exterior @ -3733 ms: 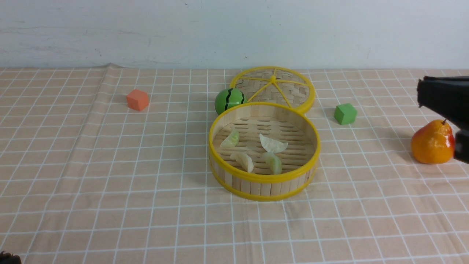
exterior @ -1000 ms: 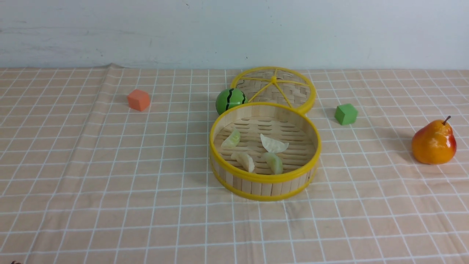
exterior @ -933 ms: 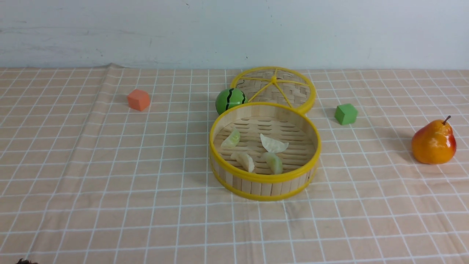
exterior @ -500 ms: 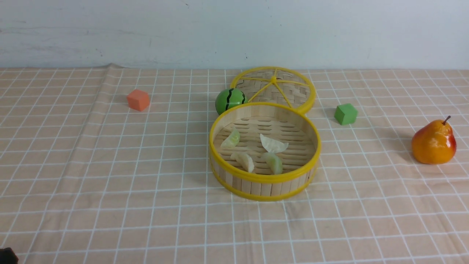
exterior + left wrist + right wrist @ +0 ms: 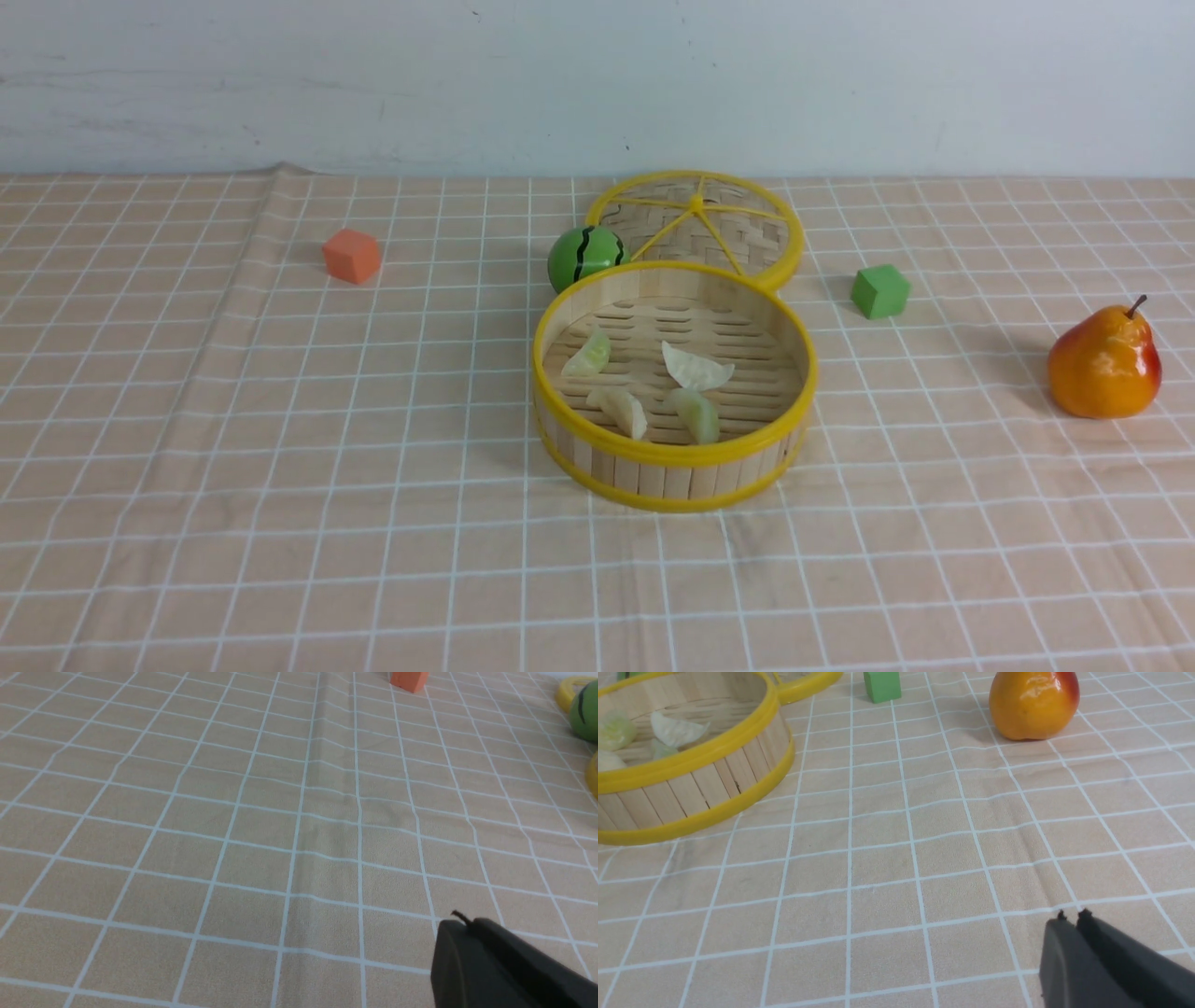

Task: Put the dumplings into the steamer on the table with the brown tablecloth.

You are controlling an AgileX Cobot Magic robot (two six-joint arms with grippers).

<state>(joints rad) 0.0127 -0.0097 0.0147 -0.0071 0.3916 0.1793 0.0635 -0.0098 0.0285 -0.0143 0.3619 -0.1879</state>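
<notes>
All four dumplings (image 5: 653, 387) sit on the slatted floor of the steamer (image 5: 674, 455): two pale green, two cream. None on the cloth (image 5: 280, 448) that I can see. Task reads as done from here.

Right claw (image 5: 1071, 915): low over the table (image 5: 924, 868), tips pressed together, nothing in them. Steamer is ahead of it and off to one side, well apart; its wrist view shows the near wall and four dumplings over the rim. Pear (image 5: 1032, 702) and green cube (image 5: 882, 685) are further ahead, also well clear.

Left claw (image 5: 460, 919): one dark body at the frame corner; looks closed and empty. Bare cloth in front of it. Orange cube (image 5: 409, 679) and melon ball (image 5: 584, 711) far ahead, with only a sliver of yellow steamer rim at the frame edge. No dumpling near it.

Neither claw shows in the front view.

Handling, if one needs a re-pick:
- likely light, small, smooth plastic, so slippery
- translucent green ones probably softer; go gentle on squeeze
- pinch across the fat middle of the crescent, not the thin tips
- wall blocks a side approach; come straight down from above

Lid (image 5: 698, 224) lies behind the steamer, touching it or nearly.
</notes>
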